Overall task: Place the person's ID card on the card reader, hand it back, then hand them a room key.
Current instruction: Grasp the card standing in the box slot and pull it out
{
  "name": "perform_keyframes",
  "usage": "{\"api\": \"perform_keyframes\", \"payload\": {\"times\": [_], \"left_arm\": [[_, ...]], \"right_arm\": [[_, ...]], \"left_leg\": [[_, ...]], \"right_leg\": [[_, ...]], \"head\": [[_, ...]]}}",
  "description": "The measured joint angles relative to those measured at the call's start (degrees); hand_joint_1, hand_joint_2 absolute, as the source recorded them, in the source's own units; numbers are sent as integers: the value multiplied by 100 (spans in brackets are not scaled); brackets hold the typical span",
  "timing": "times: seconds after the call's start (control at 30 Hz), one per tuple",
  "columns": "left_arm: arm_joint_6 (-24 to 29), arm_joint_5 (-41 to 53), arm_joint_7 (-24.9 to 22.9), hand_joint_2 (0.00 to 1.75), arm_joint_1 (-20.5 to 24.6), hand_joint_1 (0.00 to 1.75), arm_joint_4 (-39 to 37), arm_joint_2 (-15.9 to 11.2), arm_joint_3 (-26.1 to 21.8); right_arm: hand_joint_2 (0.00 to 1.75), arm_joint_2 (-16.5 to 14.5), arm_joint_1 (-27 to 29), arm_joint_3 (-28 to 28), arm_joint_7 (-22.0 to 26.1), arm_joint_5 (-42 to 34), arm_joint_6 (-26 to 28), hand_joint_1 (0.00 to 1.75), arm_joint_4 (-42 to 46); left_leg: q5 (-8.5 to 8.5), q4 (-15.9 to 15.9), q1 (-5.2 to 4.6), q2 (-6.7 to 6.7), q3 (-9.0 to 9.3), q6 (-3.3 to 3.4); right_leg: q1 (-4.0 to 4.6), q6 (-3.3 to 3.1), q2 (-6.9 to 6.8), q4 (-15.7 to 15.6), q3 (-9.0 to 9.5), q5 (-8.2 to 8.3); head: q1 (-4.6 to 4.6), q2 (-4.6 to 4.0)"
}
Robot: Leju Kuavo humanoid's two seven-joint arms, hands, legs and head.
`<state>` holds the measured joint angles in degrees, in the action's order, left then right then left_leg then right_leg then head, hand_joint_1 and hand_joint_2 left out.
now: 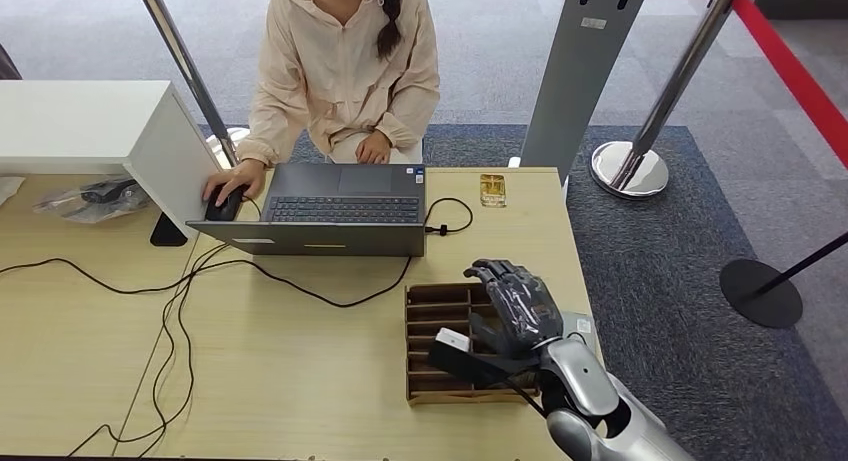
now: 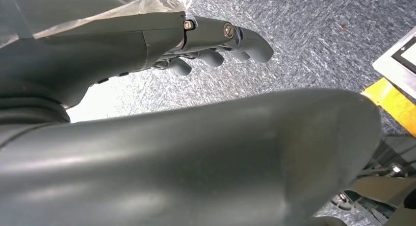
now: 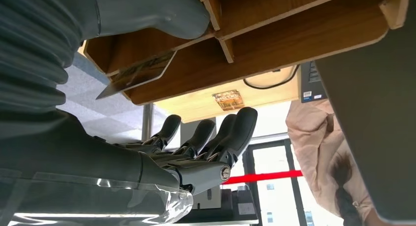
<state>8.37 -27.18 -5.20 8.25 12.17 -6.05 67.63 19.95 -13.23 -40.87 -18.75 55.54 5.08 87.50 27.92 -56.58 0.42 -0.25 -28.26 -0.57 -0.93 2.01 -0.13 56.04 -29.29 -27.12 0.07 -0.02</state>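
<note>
ID card (image 1: pixel 492 189) flat on the table's far edge, well beyond the empty, loosely spread right hand (image 1: pixel 518 303) over the slotted wooden box (image 1: pixel 437 311).

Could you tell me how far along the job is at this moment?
Seemingly done: a card lies on the table by the person, so the ID step looks over. In hand: the right hand hovers, empty, over the slotted box, where a key card sits. Left: gripping it and handing it over.
</note>
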Motion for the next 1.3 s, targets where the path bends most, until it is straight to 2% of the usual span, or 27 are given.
{"api": "perform_keyframes", "payload": {"times": [0.43,0.53,0.67,0.83,1.17,1.23,1.3], "left_arm": [[22,-1,28,0,-1,0,0,-1,0],[22,-1,28,0,-1,0,0,-2,0],[42,-1,28,0,-2,0,0,-2,0],[57,-1,28,0,-2,0,0,-5,0],[66,-3,32,0,-2,0,0,-8,0],[72,-5,36,0,-2,0,0,-9,0],[75,-6,38,0,-2,0,0,-12,0]], "right_arm": [[175,2,28,4,38,-186,260,64,-382],[175,2,31,5,46,-193,303,78,-448],[175,1,23,10,52,-205,398,129,-506],[175,-6,11,19,52,-201,508,138,-554],[175,-30,5,50,87,-166,712,141,-620],[175,-36,6,55,89,-152,776,138,-635],[175,-44,9,56,91,-131,836,121,-652]], "left_leg": [[0,0,0,0,1,0],[0,0,0,0,1,0],[0,0,0,1,1,0],[0,0,0,1,2,0],[0,0,0,1,2,0],[0,0,0,1,3,0],[0,0,0,1,3,0]], "right_leg": [[0,0,0,0,-2,0],[0,0,0,0,-1,0],[0,0,0,0,-1,0],[0,0,0,0,0,0],[0,0,0,0,0,0],[0,0,0,0,0,0],[0,0,0,0,0,0]], "head": [[0,0],[1,0],[0,0],[0,0],[0,0],[0,0],[0,0]]}}
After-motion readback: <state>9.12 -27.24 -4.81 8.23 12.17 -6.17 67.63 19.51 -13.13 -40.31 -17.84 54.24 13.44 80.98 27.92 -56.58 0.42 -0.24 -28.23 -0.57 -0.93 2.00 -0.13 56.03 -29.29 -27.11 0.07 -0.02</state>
